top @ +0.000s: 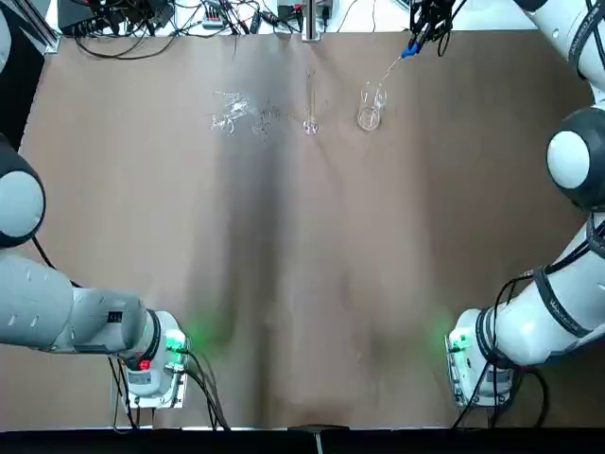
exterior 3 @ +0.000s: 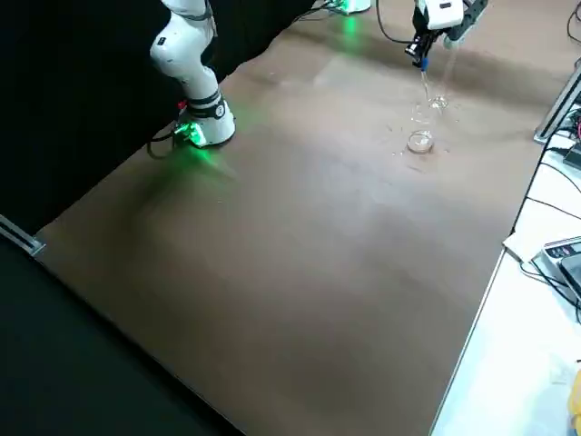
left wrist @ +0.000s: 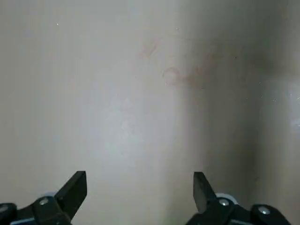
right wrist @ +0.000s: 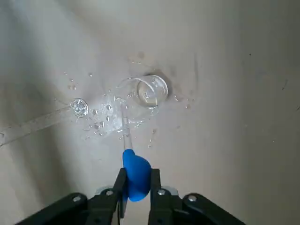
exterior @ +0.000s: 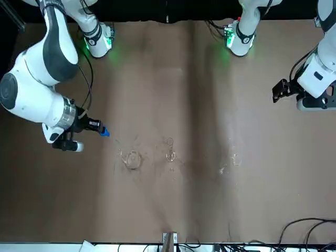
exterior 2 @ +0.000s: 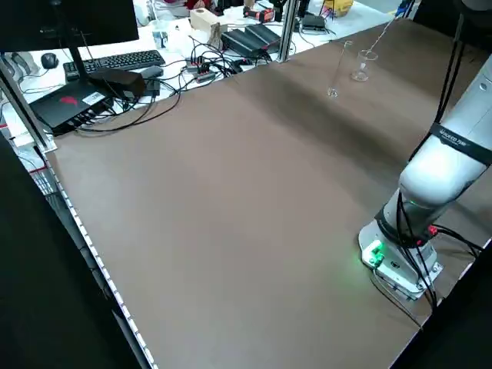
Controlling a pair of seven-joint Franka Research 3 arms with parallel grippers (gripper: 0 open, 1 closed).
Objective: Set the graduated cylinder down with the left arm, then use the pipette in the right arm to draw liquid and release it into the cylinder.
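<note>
Pipette (right wrist: 125, 125) is pinched by its blue bulb (right wrist: 136, 174) in the right gripper (right wrist: 136, 187), fingers clamped on both sides of the bulb. Thin tube angles down w/ the tip at the short wide beaker (right wrist: 149, 91); can't tell if the tip is actually inside it. Right gripper (top: 427, 19) sits up above the bench (top: 302, 284), off to the robot's right of the beaker (top: 369, 108).

Graduated cylinder (top: 310, 106) stands upright on its little round foot, just beside the beaker on the robot's left, not touching. Droplets on the bench around the two. Some small clear glass bits (top: 231, 112) lie further left in the same row.

Left gripper (exterior: 286, 90) hangs off at the robot's left side, well apart from the glassware, fingers (left wrist: 75, 187) spread wide w/ nothing between them.
</note>
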